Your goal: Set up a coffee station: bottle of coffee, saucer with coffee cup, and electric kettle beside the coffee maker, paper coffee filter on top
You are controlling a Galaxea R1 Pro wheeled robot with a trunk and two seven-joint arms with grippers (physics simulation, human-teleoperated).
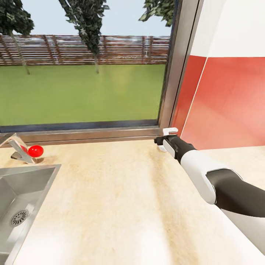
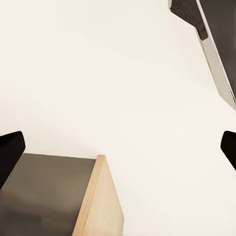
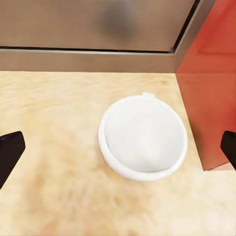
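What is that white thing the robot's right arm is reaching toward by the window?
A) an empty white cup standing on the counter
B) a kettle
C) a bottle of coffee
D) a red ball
A: the right wrist view looks down into an empty white cup standing on the counter, between the open fingers of the right tool.

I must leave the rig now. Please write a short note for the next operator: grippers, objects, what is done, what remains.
Right gripper: open, empty, over the coffee cup.
Left gripper: open, empty, facing a pale wall.
The cup stands upright on the countertop, in the corner by the window and red wall; no saucer under it.
Done: nothing visible here.
Left: probably grasp the cup; the other items are still to be found.
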